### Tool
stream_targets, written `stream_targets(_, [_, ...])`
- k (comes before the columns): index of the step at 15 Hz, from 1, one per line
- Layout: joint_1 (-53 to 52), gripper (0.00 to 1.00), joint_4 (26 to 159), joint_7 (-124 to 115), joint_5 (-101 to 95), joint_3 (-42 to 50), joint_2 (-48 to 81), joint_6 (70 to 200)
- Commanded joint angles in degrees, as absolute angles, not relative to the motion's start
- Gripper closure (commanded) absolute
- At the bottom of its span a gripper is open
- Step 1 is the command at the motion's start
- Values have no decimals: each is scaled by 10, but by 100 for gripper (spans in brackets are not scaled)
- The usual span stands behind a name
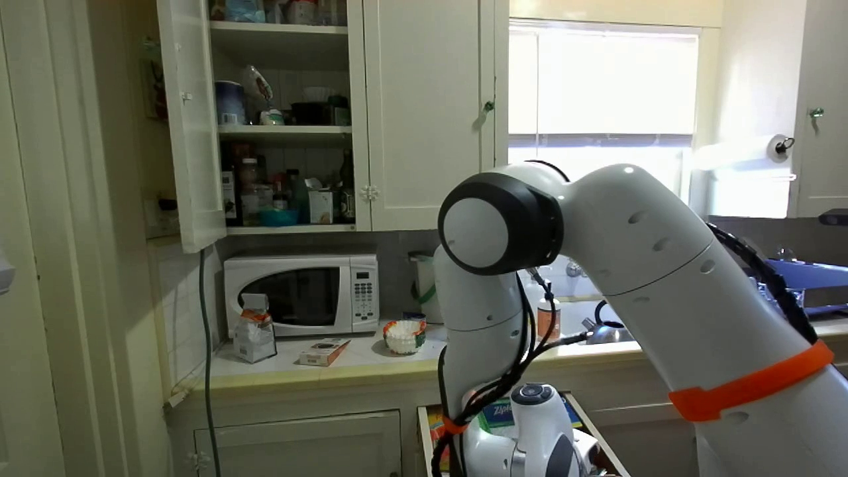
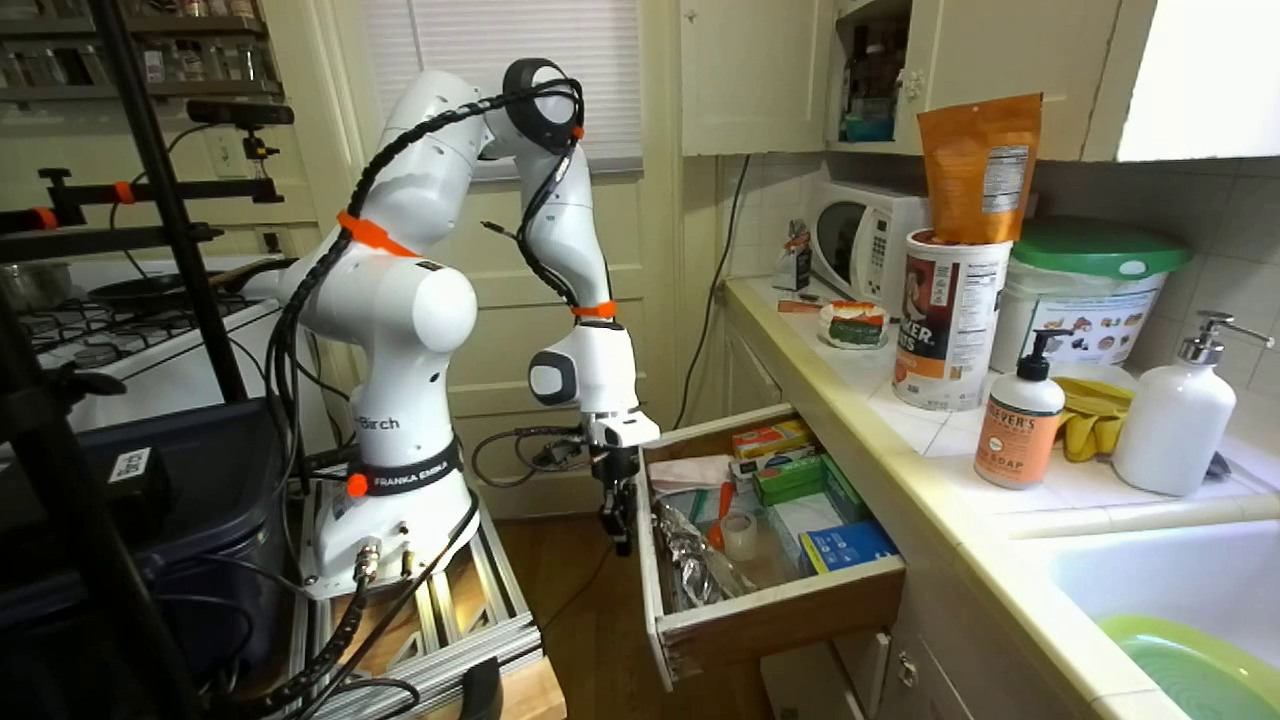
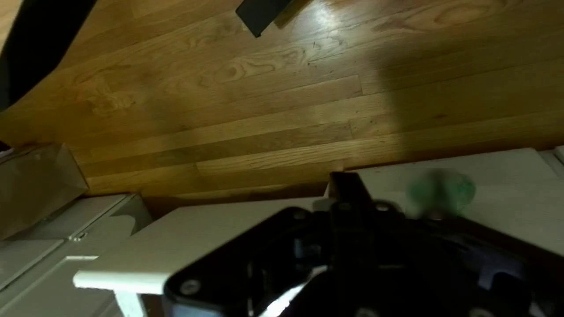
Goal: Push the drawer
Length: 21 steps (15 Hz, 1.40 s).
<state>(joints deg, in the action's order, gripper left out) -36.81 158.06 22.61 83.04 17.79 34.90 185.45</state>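
The white drawer stands pulled out, seen in both exterior views [image 1: 595, 432] [image 2: 790, 618]. Foil, green and blue boxes, a tape roll and an orange utensil lie inside it. My gripper [image 2: 622, 545] points down just outside the drawer front, close to its top edge; whether it touches is unclear. In the wrist view the fingertips [image 3: 348, 182] are together with nothing between them, over the white front face [image 3: 211, 233]. A blurred green knob [image 3: 465, 191] shows right of the fingers. In an exterior view the gripper is out of frame, below the bottom edge.
The counter edge [image 2: 900, 480] runs above the drawer. Soap bottles [image 2: 1020, 430], an oats canister [image 2: 945, 330] and a microwave [image 1: 301, 291] stand on the counter. An upper cabinet door [image 1: 192, 126] is open. A white lower panel [image 2: 812, 685] juts out below the drawer.
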Motion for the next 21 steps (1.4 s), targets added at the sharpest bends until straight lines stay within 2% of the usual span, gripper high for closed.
stream_targets(1, [-365, 100, 1581, 352, 937, 192, 327, 1903])
stream_targets(9, [-387, 100, 1582, 476, 1025, 238, 261, 1929])
stream_targets(21, [-492, 100, 1592, 479, 973, 397, 197, 1945])
